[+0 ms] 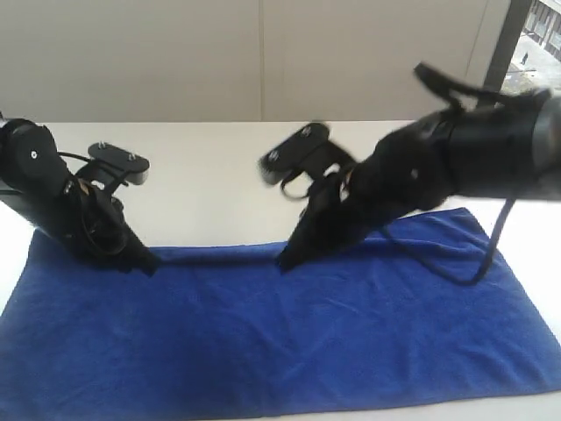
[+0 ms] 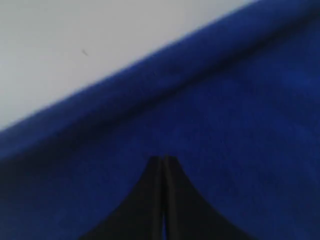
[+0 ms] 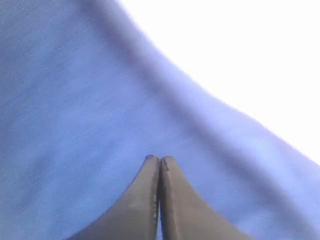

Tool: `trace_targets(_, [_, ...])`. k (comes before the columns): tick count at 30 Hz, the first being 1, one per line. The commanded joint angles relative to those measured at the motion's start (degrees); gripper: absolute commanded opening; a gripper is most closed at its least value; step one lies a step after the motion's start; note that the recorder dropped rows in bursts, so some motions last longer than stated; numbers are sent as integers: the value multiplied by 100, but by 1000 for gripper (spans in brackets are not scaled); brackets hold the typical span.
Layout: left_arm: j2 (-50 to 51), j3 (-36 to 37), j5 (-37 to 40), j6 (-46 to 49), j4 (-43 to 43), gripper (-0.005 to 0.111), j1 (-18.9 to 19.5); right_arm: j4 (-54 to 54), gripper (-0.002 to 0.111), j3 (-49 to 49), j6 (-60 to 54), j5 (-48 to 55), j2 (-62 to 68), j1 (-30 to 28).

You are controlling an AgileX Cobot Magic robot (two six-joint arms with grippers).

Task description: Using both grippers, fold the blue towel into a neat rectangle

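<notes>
Left gripper pressed together, tip at far edge of blue towel, left end. Right gripper pressed together too, tip at same edge, mid-length. Towel spread flat on white table.

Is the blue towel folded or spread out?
The blue towel lies flat, a long rectangle on the table; far edge looks rounded, whether doubled cannot tell.

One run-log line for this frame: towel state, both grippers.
blue towel spread on table | left gripper shut, tip at far edge | right gripper shut, tip at far edge | cloth pinched: unclear
</notes>
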Motion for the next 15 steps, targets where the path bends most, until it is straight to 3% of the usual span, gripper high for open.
trace_targets(1, [125, 409, 195, 272, -585, 0, -85, -287, 0, -909, 76, 570, 435, -1061])
trace_targets(6, [251, 827, -275, 398, -768, 0, -294, -155, 0, -1541, -549, 976, 1241, -1432])
trace_targets(15, [431, 881, -275, 425, -768, 0, -344, -73, 0, -2197, -763, 885, 2363, -1445])
